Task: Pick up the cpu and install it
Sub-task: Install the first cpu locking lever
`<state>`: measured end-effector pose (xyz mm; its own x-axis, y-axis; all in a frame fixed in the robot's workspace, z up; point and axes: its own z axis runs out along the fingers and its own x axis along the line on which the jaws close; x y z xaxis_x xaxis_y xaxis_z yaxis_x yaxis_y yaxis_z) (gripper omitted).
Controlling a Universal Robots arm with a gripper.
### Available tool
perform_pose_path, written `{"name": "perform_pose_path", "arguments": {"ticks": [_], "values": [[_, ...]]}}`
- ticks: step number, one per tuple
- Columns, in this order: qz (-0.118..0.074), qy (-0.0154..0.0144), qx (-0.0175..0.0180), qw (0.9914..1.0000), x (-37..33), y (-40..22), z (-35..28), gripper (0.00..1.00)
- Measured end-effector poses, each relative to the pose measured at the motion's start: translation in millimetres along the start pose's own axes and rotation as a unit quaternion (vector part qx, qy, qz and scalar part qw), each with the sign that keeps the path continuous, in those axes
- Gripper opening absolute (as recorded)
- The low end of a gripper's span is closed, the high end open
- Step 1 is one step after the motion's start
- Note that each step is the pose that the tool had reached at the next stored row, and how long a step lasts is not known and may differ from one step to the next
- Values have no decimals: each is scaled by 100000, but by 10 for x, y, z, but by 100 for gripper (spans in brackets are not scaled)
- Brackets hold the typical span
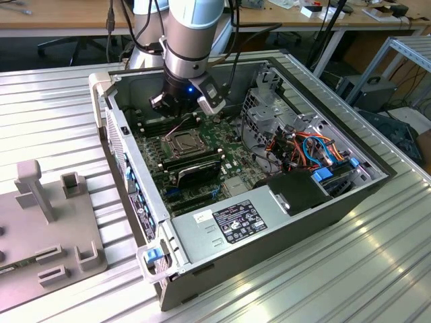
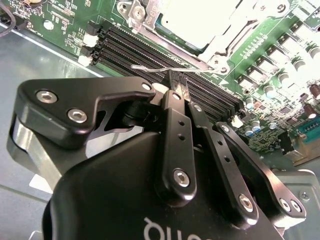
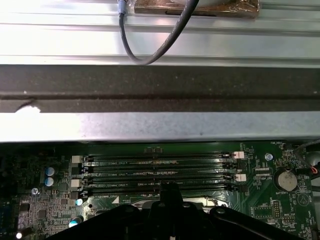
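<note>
Inside the open case (image 1: 108,87) on the ribbed tabletop (image 1: 54,94), the arm reaches down over the far part of the motherboard (image 2: 65,20). The pincer (image 2: 176,80) is pressed together and carries nothing. In the second wrist view its tips sit right at the thin wire lever (image 2: 150,68) that runs along the edge of the socket (image 2: 210,55), above the black memory slots (image 2: 130,42). Whether the tips actually bear on the lever or hover just over it cannot be told. The cpu (image 2: 200,17) shows as a pale grey square inside the socket's metal frame, which seems to lie over its edges, so it looks already seated and not in the pincer. In the exterior view the socket (image 1: 183,141) lies just near of the pincer, towards the middle of the board. In the first wrist view the shut tips (image 3: 167,190) are over the nearest of the slots (image 3: 160,170). By this showing the pick and the placing are done and the step in hand is the latching of the socket. That work calls for a steady, narrow push on the springy lever, with the tips kept on the wire so they do not slip onto the slots beside it or the frame over the cpu.
</note>
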<state>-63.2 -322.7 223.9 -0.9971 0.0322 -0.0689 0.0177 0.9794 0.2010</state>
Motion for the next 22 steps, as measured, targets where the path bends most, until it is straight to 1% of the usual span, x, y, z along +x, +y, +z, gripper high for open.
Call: {"name": "perform_pose_path", "arguments": {"ticks": [5,12,17,22], "values": [[4,4,2,100000,-33,0,4,11],[7,-2,20,100000,-43,0,7,11],[0,0,115,100000,-50,-2,18,11],[-14,-5,282,100000,-63,-6,41,11]]}}
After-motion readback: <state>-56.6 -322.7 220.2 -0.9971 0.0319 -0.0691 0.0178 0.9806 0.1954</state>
